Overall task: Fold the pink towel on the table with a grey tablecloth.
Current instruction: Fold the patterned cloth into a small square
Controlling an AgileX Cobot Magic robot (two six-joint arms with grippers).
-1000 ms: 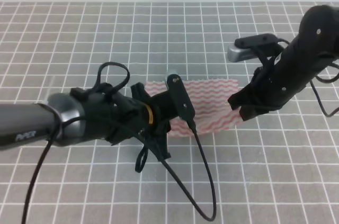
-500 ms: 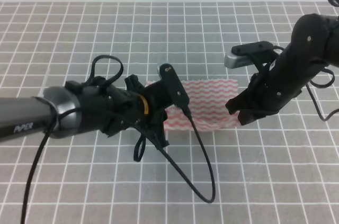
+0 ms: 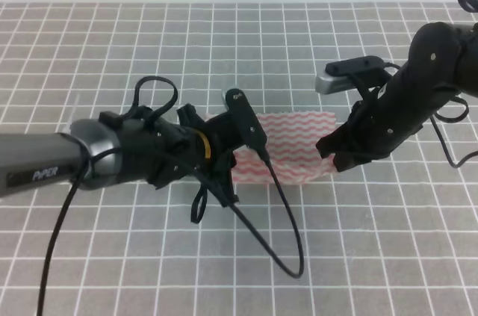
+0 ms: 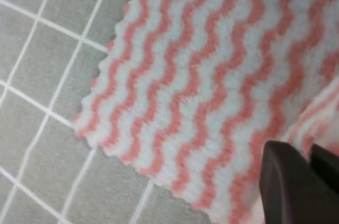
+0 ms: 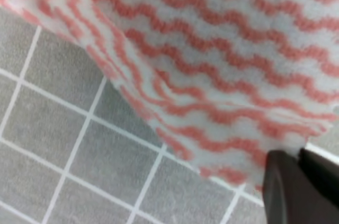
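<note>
Exterior high: pink towel (image 3: 295, 148), wavy-striped, zigzag-edged.

The left arm (image 3: 149, 155) hid the pink towel's (image 3: 295, 144) left part; both wrist views cut its edges off, fingertips (image 4: 296, 181) barely showing.

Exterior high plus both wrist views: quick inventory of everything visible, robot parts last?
pink towel: 1, pink-and-white wavy stripes, zigzag-cut edges, mid-table between the two arms; near edge lifted off the cloth in the right wrist view.
table with a grey tablecloth: 1, grey with a white grid, fills the scene.
black cable: 1, black, loops from the left arm down over the tablecloth in front of the towel.
left gripper: 1, black, at the towel's near left part, fingers pinched on a raised fold.
right gripper: 1, black, at the towel's near right corner, fingers closed on its edge.
</note>
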